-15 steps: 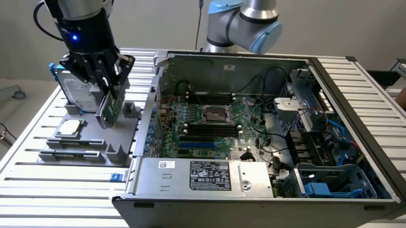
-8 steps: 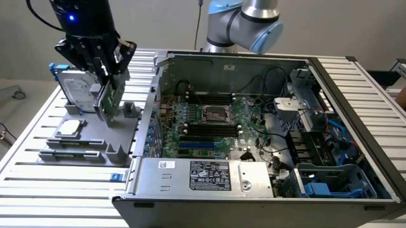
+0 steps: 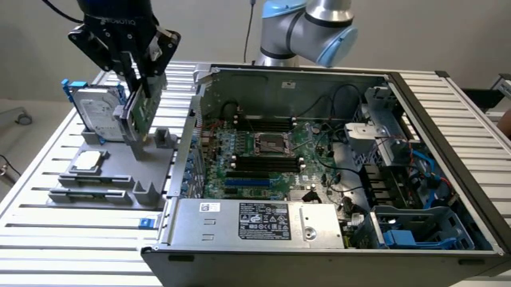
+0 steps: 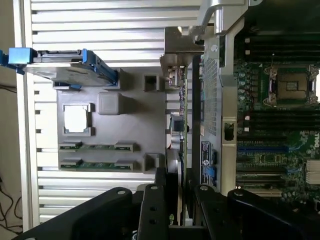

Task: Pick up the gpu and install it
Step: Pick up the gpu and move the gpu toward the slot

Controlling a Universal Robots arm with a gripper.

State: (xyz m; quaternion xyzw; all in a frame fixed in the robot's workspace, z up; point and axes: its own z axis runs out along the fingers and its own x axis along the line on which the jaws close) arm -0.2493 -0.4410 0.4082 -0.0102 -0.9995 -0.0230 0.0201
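A: Fig. 1, end effector [image 3: 142, 78] state?
B: It is closed on the gpu [image 3: 143, 113]; card is held upright by its top edge.
A: Gpu loc.?
B: Located over grey fixture [image 3: 112, 179] on bench [image 3: 48, 227], just beside hard drive [image 3: 100, 116], at ext. view's left of open PC case [image 3: 239, 263]; not yet seated in motherboard [image 3: 264, 161].
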